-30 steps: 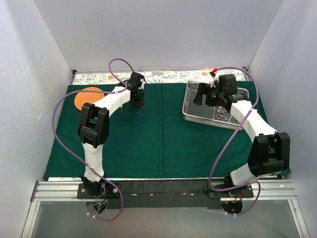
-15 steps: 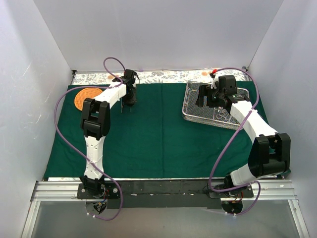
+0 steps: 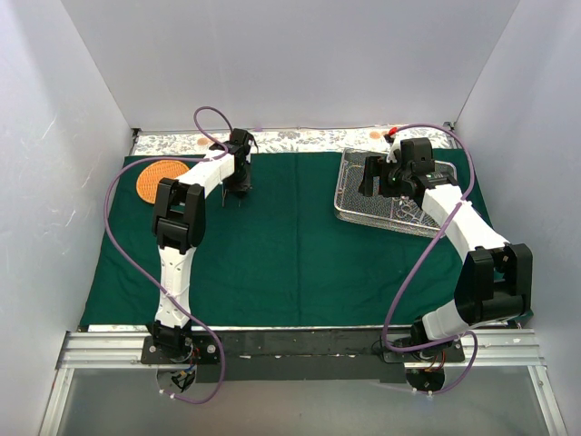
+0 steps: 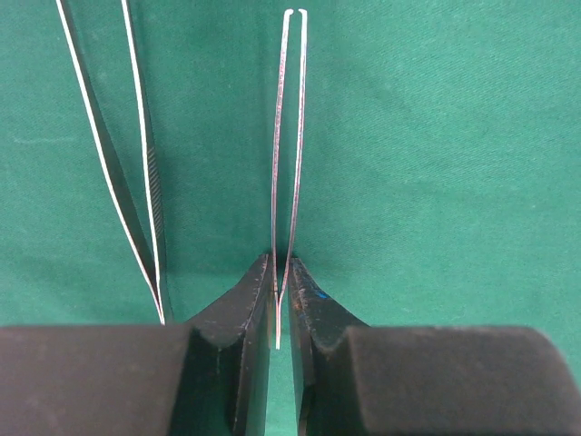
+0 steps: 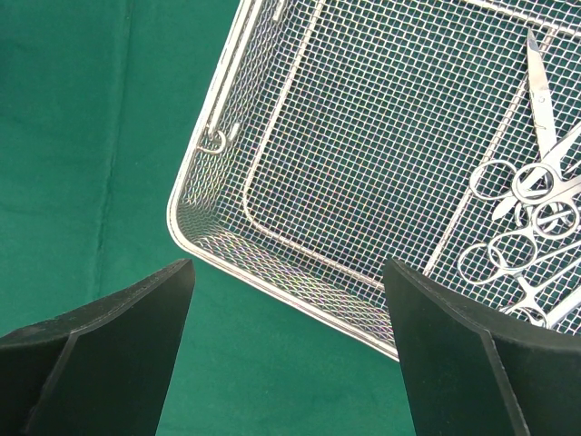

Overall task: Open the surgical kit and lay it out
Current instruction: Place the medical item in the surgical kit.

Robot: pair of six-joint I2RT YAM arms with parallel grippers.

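The dark green cloth wrap [image 3: 290,245] lies spread flat over the table. The silver wire-mesh tray [image 3: 349,195] sits on it at the far right and holds several steel scissors and forceps [image 5: 536,209]. My left gripper [image 3: 238,184] is at the far left of the cloth, shut on a thin pair of tweezers [image 4: 289,136] by its joined end [image 4: 281,265]. The tweezers point away over the cloth. A second pair of tweezers [image 4: 136,182] lies on the cloth just to their left. My right gripper [image 5: 289,265] is open and empty above the tray's near-left corner [image 5: 195,227].
A round woven orange basket [image 3: 162,179] sits at the cloth's far-left corner, left of my left gripper. White walls enclose the table on three sides. A patterned strip [image 3: 300,139] runs behind the cloth.
My left gripper has moved left and down with the tweezers, closer to the orange basket. My right gripper has stayed over the tray.
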